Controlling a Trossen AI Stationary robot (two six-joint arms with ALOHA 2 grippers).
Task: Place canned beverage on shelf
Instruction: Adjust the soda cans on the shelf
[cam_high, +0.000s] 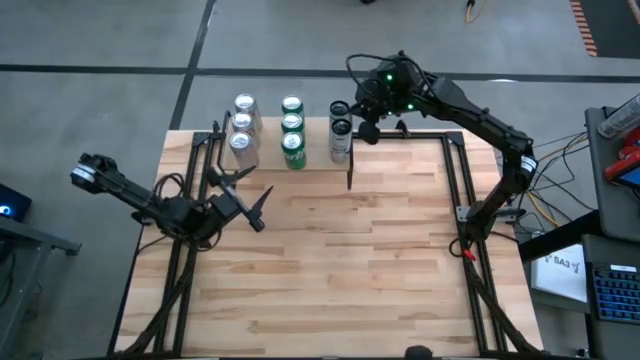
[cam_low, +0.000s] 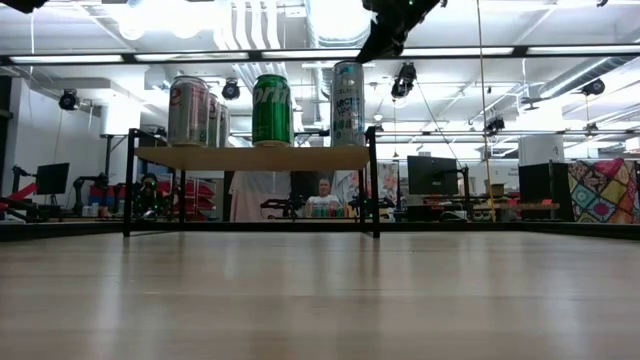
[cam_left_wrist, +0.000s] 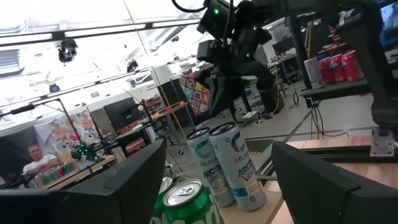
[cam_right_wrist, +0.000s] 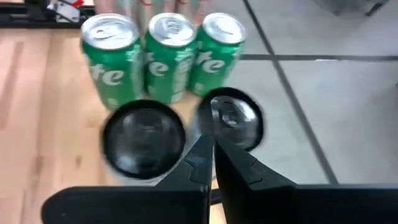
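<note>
The shelf (cam_low: 250, 158), a light-wood plank on thin black legs, stands at the table's far edge. On it stand three silver cans (cam_high: 243, 125), three green cans (cam_high: 292, 128) and two tall white cans with dark tops (cam_high: 340, 128). The tall cans stand upright on their bases at the shelf's right end (cam_low: 348, 100). My right gripper (cam_right_wrist: 212, 155) is shut and empty, above and just right of the tall cans (cam_right_wrist: 186, 134), its fingertips meeting the front one's top in the low view (cam_low: 385, 35). My left gripper (cam_high: 262, 208) is open and empty over the table's left half, pointing at the shelf.
Black frame rails (cam_high: 455, 190) run along the table's left and right sides. The near half of the wooden tabletop (cam_high: 330, 280) is bare. In the left wrist view a green can's top (cam_left_wrist: 183, 196) and the tall cans (cam_left_wrist: 233, 168) show between its fingers. A person (cam_low: 322, 190) sits beyond the table.
</note>
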